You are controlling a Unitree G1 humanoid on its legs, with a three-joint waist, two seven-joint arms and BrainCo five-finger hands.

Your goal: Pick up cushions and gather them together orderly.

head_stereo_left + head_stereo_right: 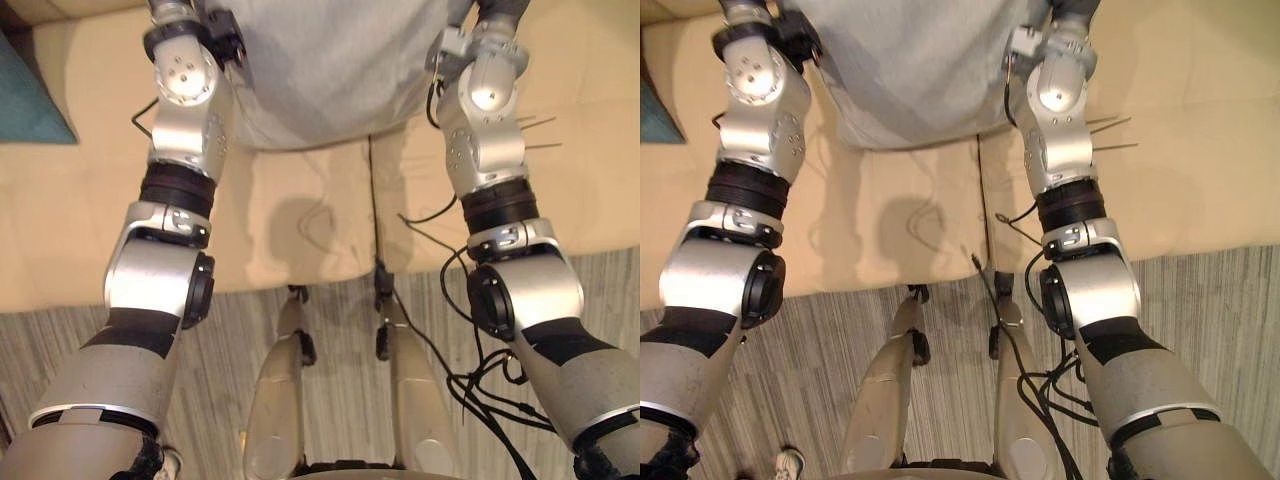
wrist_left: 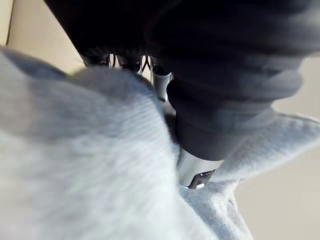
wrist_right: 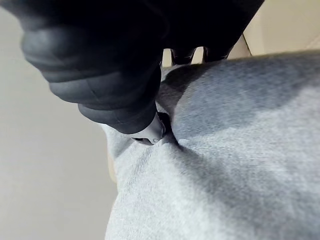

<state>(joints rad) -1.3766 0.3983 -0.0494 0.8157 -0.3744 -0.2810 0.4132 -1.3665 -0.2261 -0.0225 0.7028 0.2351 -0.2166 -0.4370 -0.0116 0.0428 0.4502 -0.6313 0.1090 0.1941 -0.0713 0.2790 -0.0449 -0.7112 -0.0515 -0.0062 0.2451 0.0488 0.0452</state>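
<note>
I hold a large light-grey cushion [image 1: 330,70] up in front of me, above the beige sofa [image 1: 300,220], with one arm at each side of it. In the left wrist view my left hand [image 2: 195,170] has its thumb dug into the grey cushion [image 2: 90,160], and the fabric bunches round it. My right hand [image 3: 150,131] pinches the opposite edge of the cushion [image 3: 225,150] in the same way. A teal cushion [image 1: 30,100] lies on the sofa seat at the far left.
The sofa seat has a seam [image 1: 372,200] running down its middle. Its front edge meets a grey striped carpet [image 1: 600,270] below me.
</note>
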